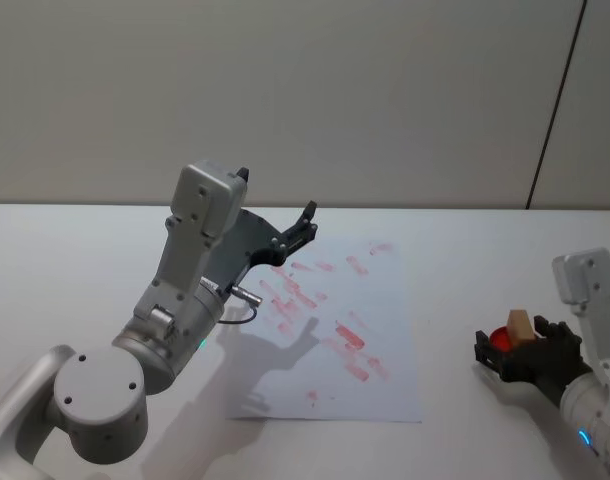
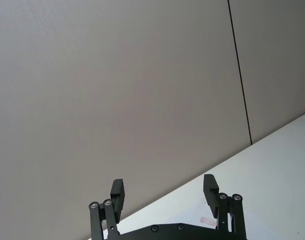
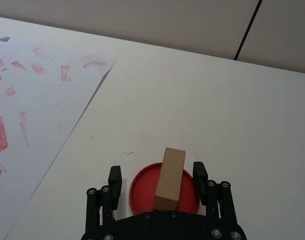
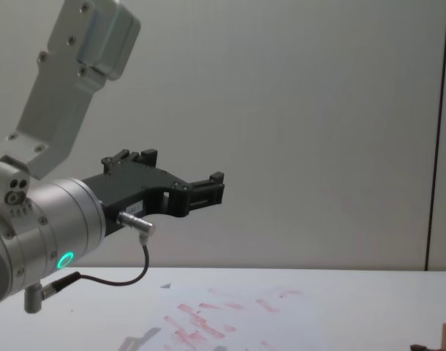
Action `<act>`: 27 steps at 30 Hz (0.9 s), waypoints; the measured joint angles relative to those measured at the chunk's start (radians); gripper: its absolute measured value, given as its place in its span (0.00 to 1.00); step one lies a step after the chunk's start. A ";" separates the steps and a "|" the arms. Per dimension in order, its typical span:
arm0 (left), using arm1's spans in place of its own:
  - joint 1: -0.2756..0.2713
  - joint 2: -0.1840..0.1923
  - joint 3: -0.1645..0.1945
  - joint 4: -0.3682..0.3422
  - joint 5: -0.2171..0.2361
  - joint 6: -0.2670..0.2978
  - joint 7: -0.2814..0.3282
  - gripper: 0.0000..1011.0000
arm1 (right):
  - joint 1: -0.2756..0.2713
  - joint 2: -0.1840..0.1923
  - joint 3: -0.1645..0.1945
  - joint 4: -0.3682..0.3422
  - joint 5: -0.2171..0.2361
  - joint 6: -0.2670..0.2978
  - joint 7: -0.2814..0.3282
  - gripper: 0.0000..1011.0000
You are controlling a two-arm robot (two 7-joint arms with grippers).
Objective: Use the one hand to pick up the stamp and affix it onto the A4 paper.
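The stamp [image 3: 170,180], a small light-brown wooden block, stands on a round red ink pad [image 3: 140,190] on the table, right of the A4 paper [image 3: 32,125]. My right gripper [image 3: 157,175] is open and low at the pad, one finger on each side of the stamp, and it grips nothing. In the head view the stamp [image 1: 520,325] sits between the right gripper's [image 1: 513,342] fingers at the table's right side. The A4 paper [image 1: 335,330], white with several red smudges, lies in the middle. My left gripper [image 1: 303,225] hangs open, raised above the paper's far left part.
The left arm's grey links [image 1: 190,270] and a dangling black cable [image 4: 139,267] stand over the table's left side. In the chest view the left gripper [image 4: 208,189] is held high above the paper [image 4: 223,314]. White table surface [image 3: 217,100] lies between paper and pad.
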 joint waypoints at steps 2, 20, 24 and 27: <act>0.000 0.000 0.000 0.000 0.000 0.000 0.000 0.99 | 0.003 -0.001 0.000 0.003 -0.003 0.000 0.002 0.84; 0.000 0.000 0.000 0.000 0.000 0.000 0.000 0.99 | 0.011 -0.006 -0.002 0.015 -0.011 -0.003 0.009 0.30; 0.000 0.000 0.000 0.000 0.000 0.000 0.000 0.99 | 0.012 -0.006 -0.002 0.016 -0.012 -0.003 0.010 0.22; 0.000 0.000 0.000 0.000 0.000 0.000 0.000 0.99 | 0.012 -0.007 -0.002 0.017 -0.012 -0.003 0.011 0.22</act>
